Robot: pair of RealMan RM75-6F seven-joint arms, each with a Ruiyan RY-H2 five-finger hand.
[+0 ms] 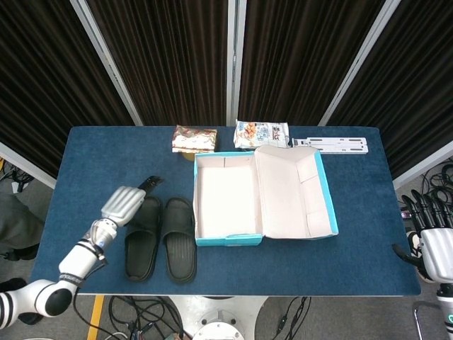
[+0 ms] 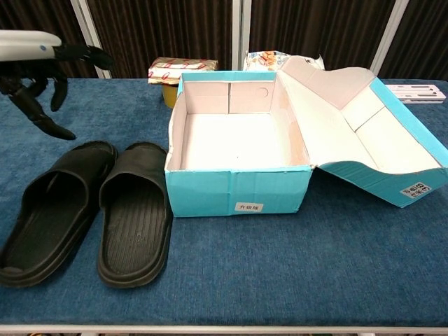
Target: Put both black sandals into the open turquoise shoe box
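Sandals (image 1: 161,237), black, paired side by side on blue table (image 1: 354,262), just at 9 o'clock of open turquoise shoe box (image 1: 226,198). Left hand (image 1: 124,204) above toe end of outer sandal, fingers spread, holding nothing. Right hand (image 1: 432,244) beyond table edge at 3 o'clock, fingers extended and apart, empty.

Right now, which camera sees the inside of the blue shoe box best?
The head view: it looks straight down into the shoe box, showing its whole bare floor. The chest view sees the floor slanted, its front wall hiding the nearest strip.
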